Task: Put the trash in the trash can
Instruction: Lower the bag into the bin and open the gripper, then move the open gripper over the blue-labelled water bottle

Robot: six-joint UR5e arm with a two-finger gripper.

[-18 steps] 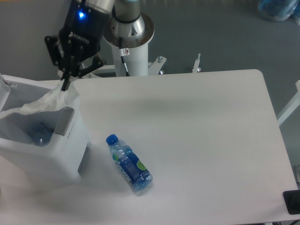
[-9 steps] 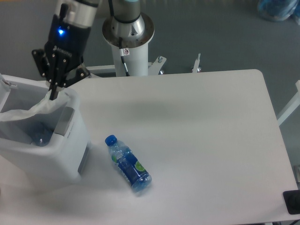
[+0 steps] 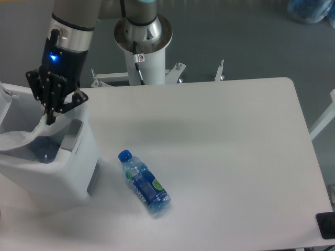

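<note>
At the far left of the scene the gripper (image 3: 51, 119) hangs over the open top of the trash can (image 3: 78, 167), its jaws pinched together on the upper edge of the plastic bag (image 3: 23, 138), which drapes pale and crumpled down into the bin's opening. Inside the bin a bluish rounded shape shows, too dim to identify. The bottle (image 3: 143, 182) lies on its side on the white surface (image 3: 225, 157), just right of the trash can and apart from it, cap pointing toward the far left. The step in hand looks like dropping the bag: it is already over the opening, so the next move calls for parting the jaws and letting it fall fully inside, with the risk that it clings to the rim. After that the bottle remains to be fetched.
</note>
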